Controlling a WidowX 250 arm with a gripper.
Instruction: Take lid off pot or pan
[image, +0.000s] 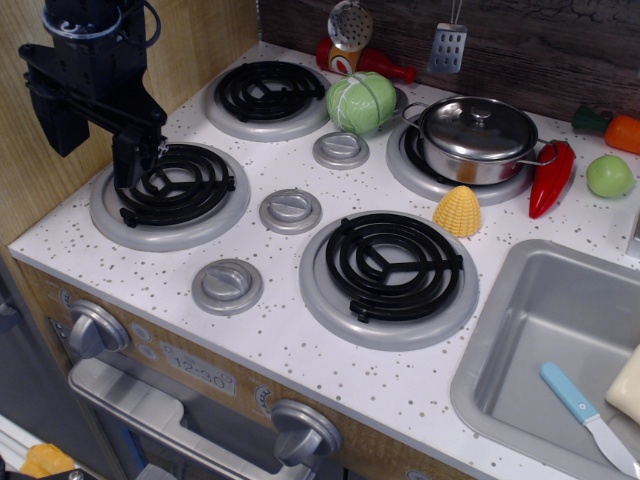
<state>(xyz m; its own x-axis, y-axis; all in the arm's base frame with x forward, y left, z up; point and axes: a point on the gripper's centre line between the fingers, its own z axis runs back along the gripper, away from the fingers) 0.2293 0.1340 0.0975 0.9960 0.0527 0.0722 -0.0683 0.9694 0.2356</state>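
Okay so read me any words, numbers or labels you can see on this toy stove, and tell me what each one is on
"12:30", roughly: pale raised clock digits on the grey panel on the stove front, between the two silver knobs; faint, so not certain.
Small markings beside the left silver knob: too small to read.
Red bottle with a yellow label at the back: nothing legible.
No text shows on the shiny steel lid, the shallow steel pot or the black claw.

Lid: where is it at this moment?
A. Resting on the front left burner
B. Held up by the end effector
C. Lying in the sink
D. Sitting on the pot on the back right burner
D. The lid sits closed on the pot on the back right burner, while the end effector is far off over the front left burner, holding nothing visible.
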